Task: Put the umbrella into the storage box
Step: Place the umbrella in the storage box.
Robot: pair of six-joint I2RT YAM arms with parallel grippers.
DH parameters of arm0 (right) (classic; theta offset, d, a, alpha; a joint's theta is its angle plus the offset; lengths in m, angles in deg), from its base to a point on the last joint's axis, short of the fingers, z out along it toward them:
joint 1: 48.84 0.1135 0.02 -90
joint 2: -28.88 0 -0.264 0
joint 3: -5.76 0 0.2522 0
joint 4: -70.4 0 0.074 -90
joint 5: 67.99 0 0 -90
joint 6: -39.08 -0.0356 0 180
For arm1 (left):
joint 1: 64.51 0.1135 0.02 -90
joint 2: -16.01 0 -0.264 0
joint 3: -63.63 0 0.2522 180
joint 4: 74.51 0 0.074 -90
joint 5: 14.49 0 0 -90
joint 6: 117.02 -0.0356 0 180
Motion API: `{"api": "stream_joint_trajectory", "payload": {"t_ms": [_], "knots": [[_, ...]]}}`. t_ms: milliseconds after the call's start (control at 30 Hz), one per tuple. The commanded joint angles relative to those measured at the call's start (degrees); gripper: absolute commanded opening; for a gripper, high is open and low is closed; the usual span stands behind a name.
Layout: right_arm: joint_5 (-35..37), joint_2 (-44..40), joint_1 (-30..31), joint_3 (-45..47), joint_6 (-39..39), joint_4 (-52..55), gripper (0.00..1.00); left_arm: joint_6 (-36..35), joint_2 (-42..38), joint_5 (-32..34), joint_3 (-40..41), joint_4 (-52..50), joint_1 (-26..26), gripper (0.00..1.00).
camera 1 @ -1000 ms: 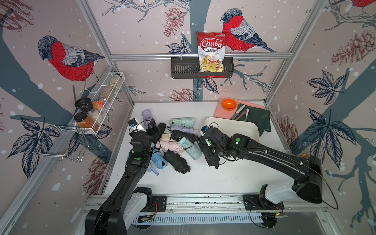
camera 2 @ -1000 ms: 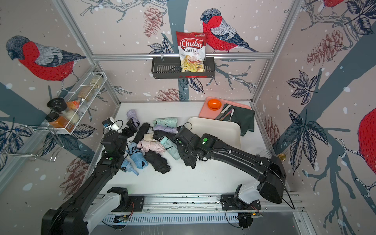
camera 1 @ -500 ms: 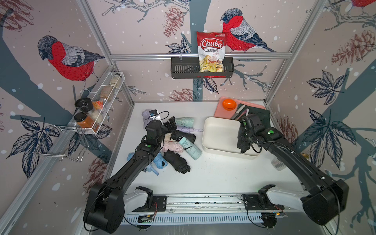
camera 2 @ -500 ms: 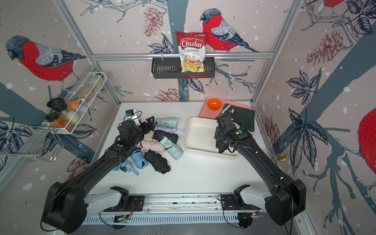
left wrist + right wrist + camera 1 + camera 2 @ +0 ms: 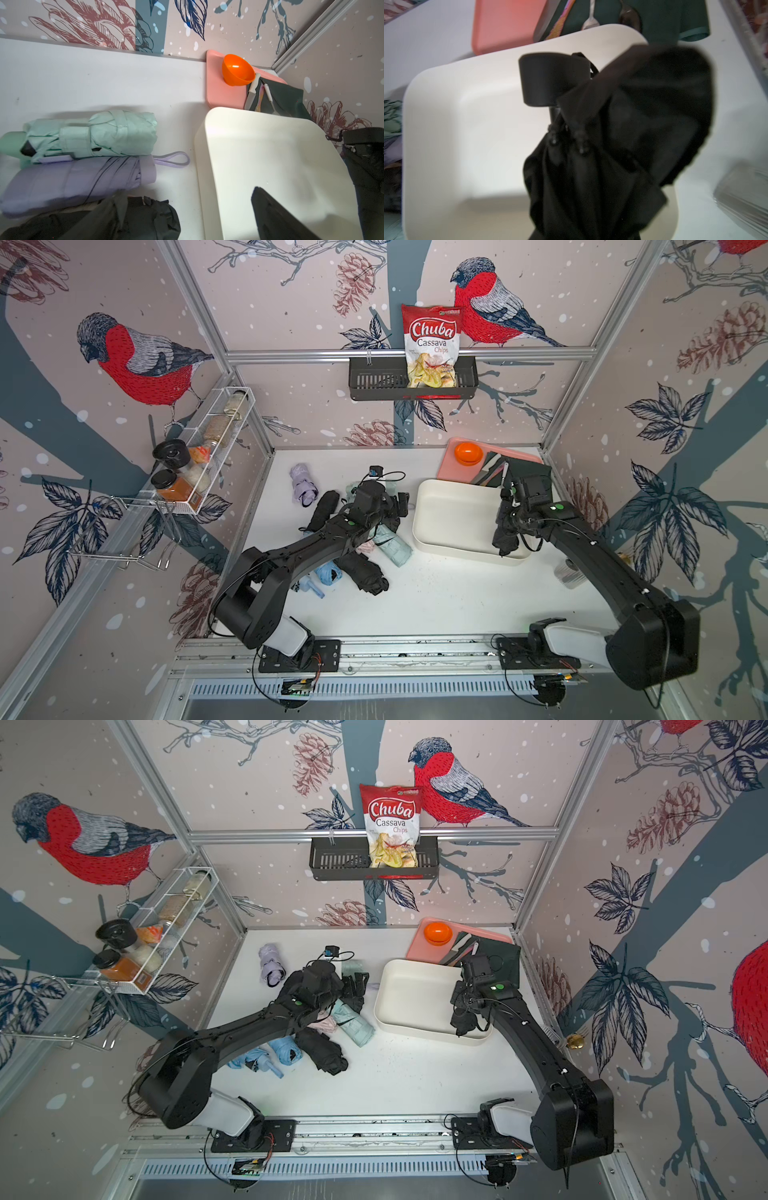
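Observation:
The storage box [image 5: 453, 514] [image 5: 415, 994] is a cream-white low bin at the right middle of the table. My right gripper [image 5: 513, 519] is shut on a black folded umbrella [image 5: 505, 537] [image 5: 463, 1021] [image 5: 612, 155], which hangs over the box's right end with its handle cap [image 5: 554, 79] above the box floor. My left gripper [image 5: 397, 506] [image 5: 355, 986] is open above the pile of umbrellas, just left of the box. One of its fingers [image 5: 276, 218] shows over the box rim. A mint umbrella [image 5: 104, 135], a lavender one [image 5: 79, 182] and a black one [image 5: 135, 220] lie below it.
More folded umbrellas lie left of the box: lavender [image 5: 301, 485], black [image 5: 324, 508], mint [image 5: 392, 543], blue [image 5: 328, 572], black [image 5: 365, 572]. Behind the box is a pink tray [image 5: 451, 466] with an orange bowl [image 5: 468, 453] and a dark cloth with cutlery [image 5: 528, 470]. A clear cup [image 5: 569, 572] stands right.
My right arm has carried the black umbrella from the pile rightward to the box's right end. My left arm has swung from the pile's left side across it toward the box, jaws still open.

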Motion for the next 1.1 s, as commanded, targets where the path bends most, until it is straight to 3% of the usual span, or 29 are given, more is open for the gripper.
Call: {"api": "stream_joint_trajectory", "payload": {"t_ms": [0,333,433,600,1067], "knots": [[-8.6,1.7,0.5,0.3,0.0,-8.3,0.00,0.1,2.2,-3.6,-1.6,-0.5,-0.9,0.93],[-12.8,12.5,10.0,-4.2,-4.5,-17.9,0.00,3.2,2.5,1.5,-0.6,-2.1,-1.3,0.75],[-13.6,15.3,11.6,-5.3,-6.4,-20.3,0.00,3.5,2.8,2.8,-0.5,-3.0,-1.3,0.74],[-16.2,19.8,13.2,-5.7,-9.9,-24.0,0.00,4.2,4.1,2.0,0.2,-2.5,-1.3,0.72],[-19.2,28.7,16.4,-7.5,-15.6,-28.4,0.00,4.6,7.6,-2.0,1.0,0.1,-1.3,0.46]]}}
